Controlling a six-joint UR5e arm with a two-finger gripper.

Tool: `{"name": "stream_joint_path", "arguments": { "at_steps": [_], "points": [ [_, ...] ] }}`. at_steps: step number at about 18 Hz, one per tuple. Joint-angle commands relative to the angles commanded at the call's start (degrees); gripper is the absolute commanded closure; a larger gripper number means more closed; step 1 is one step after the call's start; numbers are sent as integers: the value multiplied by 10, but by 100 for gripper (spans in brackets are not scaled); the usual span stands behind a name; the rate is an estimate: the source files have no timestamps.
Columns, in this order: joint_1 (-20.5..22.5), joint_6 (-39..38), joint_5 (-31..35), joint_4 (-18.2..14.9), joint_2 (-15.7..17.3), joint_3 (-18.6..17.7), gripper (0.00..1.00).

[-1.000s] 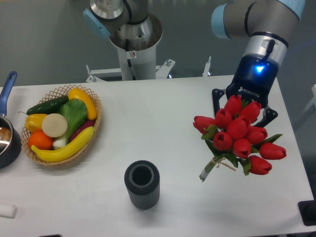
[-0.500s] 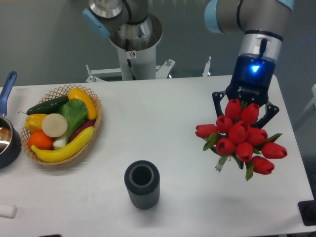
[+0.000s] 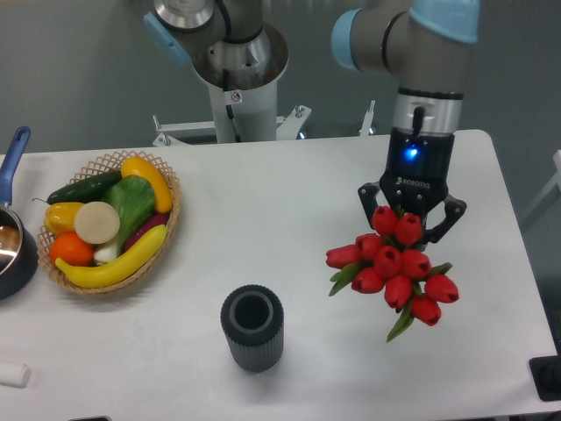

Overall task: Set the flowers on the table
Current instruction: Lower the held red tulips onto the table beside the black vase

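The flowers, a bunch of red tulips with green leaves, hang blossoms toward the camera over the right half of the white table. My gripper points down from above and is shut on the bunch; its black fingers show on either side behind the top blossoms. The stems are hidden behind the blossoms. The bunch is clear of the tabletop.
A dark grey ribbed cylinder vase stands front centre. A wicker basket of fruit and vegetables sits at the left. A dark pan with a blue handle is at the left edge. A small white object lies at the front left.
The gripper has moved left with the flowers and the bunch has turned; the stem ends that showed below the blossoms are now hidden.
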Motion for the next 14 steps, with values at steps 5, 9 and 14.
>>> {"name": "stream_joint_path", "arguments": {
  "at_steps": [5,9,14],
  "points": [
    [-25,53,128,-26,-19,-8,67],
    [-36,71,197,-26,-54,-4,67],
    [-42,72,227,-23,-84,3,66]
  ]
}}
